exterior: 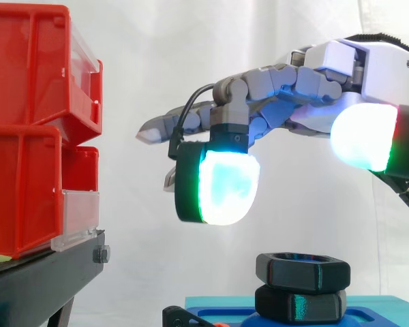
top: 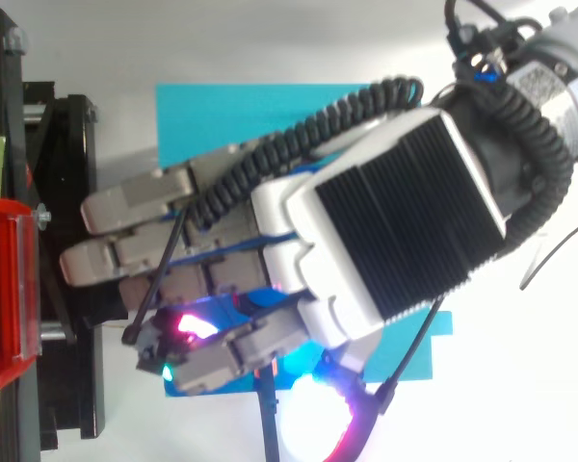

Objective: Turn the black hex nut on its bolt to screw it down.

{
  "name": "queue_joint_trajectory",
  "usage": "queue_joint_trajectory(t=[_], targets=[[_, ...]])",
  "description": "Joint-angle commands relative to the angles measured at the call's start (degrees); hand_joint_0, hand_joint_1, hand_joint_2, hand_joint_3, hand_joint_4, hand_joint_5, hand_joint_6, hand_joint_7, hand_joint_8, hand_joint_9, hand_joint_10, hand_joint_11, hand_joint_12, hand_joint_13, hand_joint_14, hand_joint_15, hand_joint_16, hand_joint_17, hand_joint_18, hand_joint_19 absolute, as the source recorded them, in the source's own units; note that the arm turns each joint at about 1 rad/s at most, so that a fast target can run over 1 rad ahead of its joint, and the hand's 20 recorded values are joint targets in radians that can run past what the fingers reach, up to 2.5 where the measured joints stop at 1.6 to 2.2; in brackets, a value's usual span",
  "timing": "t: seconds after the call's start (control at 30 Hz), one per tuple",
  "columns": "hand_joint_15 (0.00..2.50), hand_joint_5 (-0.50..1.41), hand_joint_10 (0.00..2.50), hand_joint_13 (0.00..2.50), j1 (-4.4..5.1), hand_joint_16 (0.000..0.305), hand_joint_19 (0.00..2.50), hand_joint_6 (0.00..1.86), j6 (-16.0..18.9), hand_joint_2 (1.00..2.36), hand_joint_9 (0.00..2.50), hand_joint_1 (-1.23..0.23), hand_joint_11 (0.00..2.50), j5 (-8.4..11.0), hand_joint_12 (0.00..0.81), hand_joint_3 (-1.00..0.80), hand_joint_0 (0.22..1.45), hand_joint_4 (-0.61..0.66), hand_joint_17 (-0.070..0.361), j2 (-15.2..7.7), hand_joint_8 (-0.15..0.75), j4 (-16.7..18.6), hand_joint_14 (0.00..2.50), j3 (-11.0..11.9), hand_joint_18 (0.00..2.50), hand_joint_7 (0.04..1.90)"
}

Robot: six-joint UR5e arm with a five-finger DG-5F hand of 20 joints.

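Low in the side view, on a blue base (exterior: 375, 310), we saw the black hex nut (exterior: 302, 270) resting on a second black hexagonal piece (exterior: 300, 304). The two were touching, and the upper one sat a little askew of the lower. We could not make out the bolt itself.

Above them, clear of the nut, hung the robot hand (exterior: 296, 85). It reached in from the right with most of its fingers stretched nearly level toward the left. One finger was bent downward, and its pad (exterior: 225, 187) glowed white and cyan with a green edge. That pad was up and to the left of the nut, with a gap between them. The thumb pad (exterior: 361, 136) glowed white with red and green at its rim, up and to the right of the nut. The robot hand was open and held nothing.

At the left, red bins (exterior: 27, 122) were stacked on a black stand (exterior: 48, 269). From above, the back of the robot hand covered much of the blue base and hid the nut, with its fingers pointing toward the stand.
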Motion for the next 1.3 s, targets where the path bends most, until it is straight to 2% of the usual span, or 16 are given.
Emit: queue_joint_trajectory(t=[0.0, 0.03, 0.17, 0.3, 0.47, 0.53, 0.6, 0.77, 0.9, 1.27], targets=[[0.0, -0.05, 0.0, 0.4, 1.07, 0.044, 0.14, 0.5, -0.7, 1.0, 0.8, -0.24, 0.05, 1.55, 0.317, -0.5, 0.46, 0.17, 0.1, 0.0, 0.216, -0.3, 0.0, -0.7, 0.25, 1.14], [0.0, -0.05, 0.0, 0.4, 1.77, 0.044, 0.14, 0.5, -1.2, 1.0, 0.8, -0.24, 0.05, 2.43, 0.317, -0.5, 0.46, 0.17, 0.1, 0.0, 0.216, 0.1, 0.0, -1.8, 0.25, 1.13], [0.0, -0.05, 0.0, 0.39, 2.74, 0.044, 0.14, 0.5, -1.6, 1.0, 0.79, -0.24, 0.05, 3.66, 0.32, -0.5, 0.46, 0.17, 0.1, 0.0, 0.214, 1.8, 0.0, -3.5, 0.24, 1.09], [0.0, -0.06, 0.0, 0.35, 3.18, 0.045, 0.15, 0.5, -1.6, 1.0, 0.76, -0.24, 0.04, 4.01, 0.326, -0.5, 0.46, 0.19, 0.101, 0.0, 0.208, 3.5, 0.0, -4.3, 0.21, 1.02], [0.0, -0.06, 0.0, 0.32, 3.26, 0.046, 0.15, 0.5, -2.0, 1.0, 0.73, -0.24, 0.02, 3.83, 0.327, -0.5, 0.46, 0.18, 0.102, -0.1, 0.202, 2.4, 0.0, -4.3, 0.18, 0.99], [0.0, -0.06, 0.0, 0.32, 3.0, 0.045, 0.15, 0.5, -2.5, 1.0, 0.73, -0.24, 0.02, 3.57, 0.327, -0.5, 0.46, 0.17, 0.102, -0.1, 0.204, 1.7, 0.0, -4.3, 0.18, 1.0], [0.0, -0.05, 0.0, 0.29, 2.74, 0.044, 0.14, 0.5, -3.4, 1.0, 0.72, -0.24, 0.02, 3.13, 0.323, -0.5, 0.47, 0.12, 0.1, 0.0, 0.199, 1.2, 0.0, -4.3, 0.14, 1.17], [0.0, -0.03, 0.0, 0.27, 2.3, 0.044, 0.14, 0.5, -4.4, 1.0, 0.71, -0.24, 0.03, 1.64, 0.323, -0.5, 0.47, 0.09, 0.1, 0.0, 0.202, 0.1, 0.0, -4.3, 0.12, 1.36], [0.0, -0.02, 0.0, 0.26, 1.68, 0.044, 0.13, 0.5, -5.3, 1.0, 0.71, -0.24, 0.02, 1.28, 0.325, -0.5, 0.47, 0.1, 0.1, 0.0, 0.201, 0.2, 0.0, -4.3, 0.11, 1.42], [0.0, -0.02, 0.0, 0.27, 0.98, 0.045, 0.14, 0.5, -8.6, 1.0, 0.72, -0.24, 0.02, 1.02, 0.33, -0.5, 0.47, 0.1, 0.101, 0.0, 0.204, 0.0, 0.0, -4.3, 0.11, 1.45]])
